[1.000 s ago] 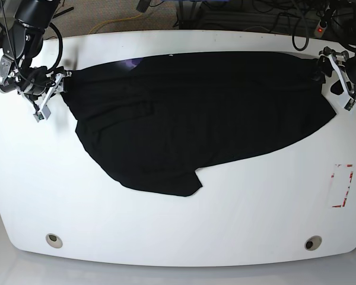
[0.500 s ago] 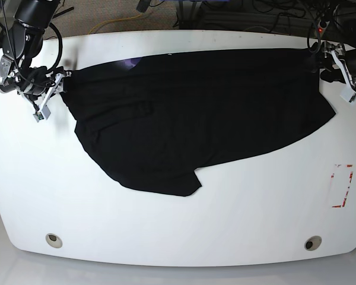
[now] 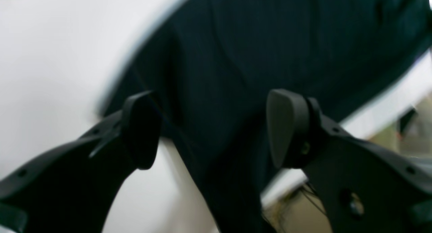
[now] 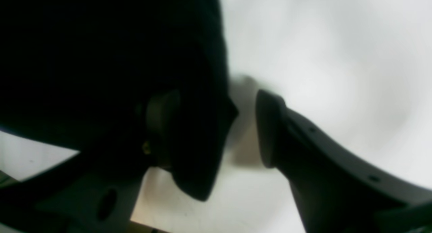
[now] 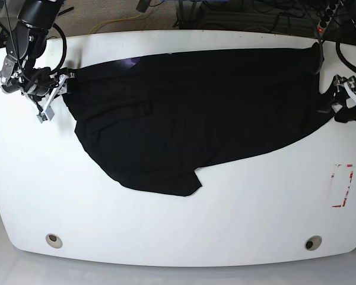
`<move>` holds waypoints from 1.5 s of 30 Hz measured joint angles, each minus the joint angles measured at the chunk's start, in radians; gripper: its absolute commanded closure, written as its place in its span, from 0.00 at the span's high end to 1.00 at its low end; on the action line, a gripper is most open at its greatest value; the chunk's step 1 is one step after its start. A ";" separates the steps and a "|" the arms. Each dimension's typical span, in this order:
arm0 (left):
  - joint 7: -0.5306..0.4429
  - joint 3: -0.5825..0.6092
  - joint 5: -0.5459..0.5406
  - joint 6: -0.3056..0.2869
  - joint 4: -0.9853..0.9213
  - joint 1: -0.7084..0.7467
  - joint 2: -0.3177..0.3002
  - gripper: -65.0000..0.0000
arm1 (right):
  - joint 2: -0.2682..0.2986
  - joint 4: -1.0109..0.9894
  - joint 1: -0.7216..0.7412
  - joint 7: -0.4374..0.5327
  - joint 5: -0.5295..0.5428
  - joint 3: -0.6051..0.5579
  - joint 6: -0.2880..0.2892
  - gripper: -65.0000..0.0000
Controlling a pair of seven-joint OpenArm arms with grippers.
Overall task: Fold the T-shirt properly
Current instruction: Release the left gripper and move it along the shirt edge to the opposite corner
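Note:
The black T-shirt (image 5: 196, 113) lies spread and rumpled across the white table (image 5: 178, 225), with a sliver of purple print (image 5: 130, 62) at its far edge. My left gripper (image 5: 333, 108) is at the shirt's right edge. In the left wrist view the left gripper (image 3: 214, 130) is open wide, and a fold of the T-shirt (image 3: 270, 40) runs between its fingers untouched. My right gripper (image 5: 60, 89) is at the shirt's left edge. In the right wrist view the right gripper (image 4: 216, 128) is open, the T-shirt's (image 4: 101, 40) hem beneath one finger (image 4: 162, 125).
A red-and-white marked rectangle (image 5: 342, 185) is on the table at the right. Two round holes (image 5: 54, 240) (image 5: 312, 243) sit near the front edge. Cables (image 5: 273, 15) lie behind the far edge.
My left gripper has moved from the shirt's far right corner toward the near side, along its right edge. The corner now lies on the table. My right gripper has barely shifted.

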 measured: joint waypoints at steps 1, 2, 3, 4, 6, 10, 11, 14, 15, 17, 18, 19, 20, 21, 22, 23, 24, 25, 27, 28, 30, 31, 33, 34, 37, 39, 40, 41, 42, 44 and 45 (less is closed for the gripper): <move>-0.006 0.001 0.032 0.000 0.001 -0.023 0.000 0.68 | -0.001 0.000 0.002 0.000 -0.002 0.000 0.000 0.51; -0.006 0.001 0.076 0.000 0.002 -0.045 0.000 0.68 | -0.001 0.000 0.001 0.001 -0.001 0.001 0.000 0.51; -0.005 0.000 0.129 0.000 0.001 -0.066 -0.001 0.68 | 0.000 0.000 -0.001 0.000 -0.002 0.002 0.000 0.51; -0.008 0.002 0.172 0.000 0.001 -0.076 -0.001 0.68 | 0.000 0.000 0.000 0.000 -0.006 0.002 -0.001 0.51; -0.013 0.005 0.271 0.000 0.001 -0.097 0.000 0.68 | -0.002 0.000 -0.001 0.000 -0.004 0.002 0.000 0.51; -0.066 0.040 0.470 -0.001 0.001 -0.123 0.007 0.68 | -0.004 0.000 0.000 0.000 -0.001 0.002 0.000 0.51; -0.085 0.050 0.512 0.000 0.001 -0.127 0.013 0.68 | -0.005 0.000 0.000 -0.001 -0.002 0.002 0.000 0.51; -0.125 0.108 0.647 0.000 0.000 -0.125 0.046 0.69 | -0.011 0.000 0.000 -0.001 -0.002 0.004 0.000 0.51; -0.143 0.132 0.690 0.000 -0.002 -0.124 0.053 0.69 | -0.012 0.000 0.000 -0.001 -0.004 0.004 -0.001 0.51; -0.170 0.164 0.740 0.000 -0.023 -0.125 0.078 0.69 | -0.015 0.000 0.000 0.000 -0.001 0.004 0.000 0.51; -0.201 0.176 0.759 -0.001 -0.046 -0.125 0.086 0.69 | -0.016 0.000 0.000 -0.001 -0.003 0.004 -0.001 0.51; -0.214 0.183 0.776 -0.001 -0.075 -0.126 0.094 0.69 | -0.017 0.000 0.000 0.000 -0.004 0.004 -0.001 0.51; -0.238 0.182 0.795 -0.003 -0.111 -0.129 0.101 0.69 | -0.016 0.000 0.000 -0.001 -0.002 0.004 -0.001 0.51; -0.257 0.182 0.811 -0.002 -0.144 -0.129 0.105 0.69 | -0.016 0.000 0.000 -0.001 -0.002 0.004 -0.001 0.51; -0.280 0.182 0.828 -0.003 -0.183 -0.128 0.108 0.69 | -0.016 0.000 0.000 -0.001 -0.003 0.004 0.000 0.51; -0.298 0.182 0.840 -0.002 -0.228 -0.125 0.110 0.69 | -0.016 0.000 0.000 0.000 -0.002 0.004 0.000 0.51; -0.311 0.183 0.846 -0.001 -0.259 -0.123 0.111 0.69 | -0.016 0.000 0.000 0.000 -0.002 0.004 -0.001 0.51; -0.330 0.182 0.846 0.000 -0.285 -0.122 0.110 0.69 | -0.016 0.000 0.000 0.000 -0.003 0.004 -0.001 0.51; -0.365 0.182 0.855 0.000 -0.335 -0.121 0.107 0.69 | -0.016 0.000 0.000 0.000 -0.002 0.004 0.000 0.51; -0.391 0.183 0.854 0.000 -0.355 -0.123 0.105 0.69 | -0.017 0.000 0.000 0.000 -0.002 0.004 -0.001 0.51; -0.427 0.182 0.851 0.000 -0.393 -0.136 0.105 0.69 | -0.016 0.000 0.000 -0.001 -0.002 0.005 -0.001 0.51; -0.434 0.182 0.854 0.000 -0.407 -0.143 0.105 0.69 | -0.016 0.000 0.000 0.000 -0.003 0.005 -0.001 0.51; -0.469 0.182 0.843 0.000 -0.452 -0.167 0.100 0.69 | -0.016 0.000 0.000 0.000 -0.002 0.005 0.000 0.51; -0.478 0.182 0.843 0.000 -0.470 -0.178 0.099 0.69 | -0.016 0.000 0.001 0.000 -0.002 0.005 -0.001 0.51; -0.486 0.179 0.833 0.000 -0.522 -0.208 0.093 0.68 | -0.018 0.000 0.000 0.000 -0.002 0.005 0.000 0.51; -0.489 0.177 0.829 0.000 -0.547 -0.222 0.090 0.68 | -0.018 0.000 0.000 -0.001 -0.002 0.005 -0.001 0.51; -0.492 0.177 0.829 0.000 -0.555 -0.226 0.088 0.67 | -0.018 0.000 0.000 0.000 -0.002 0.005 0.000 0.51; -0.493 0.178 0.829 0.000 -0.557 -0.229 0.089 0.64 | -0.018 0.000 0.000 0.000 -0.002 0.005 -0.001 0.51; -0.493 0.178 0.829 0.000 -0.558 -0.229 0.089 0.59 | -0.018 0.000 0.000 0.000 -0.002 0.005 -0.001 0.51; -0.491 0.178 0.831 0.000 -0.551 -0.228 0.089 0.45 | -0.018 0.000 0.000 0.000 -0.002 0.005 -0.001 0.51; -0.488 0.182 0.833 0.000 -0.548 -0.226 0.089 0.37 | -0.018 0.000 0.000 0.000 -0.002 0.005 -0.001 0.51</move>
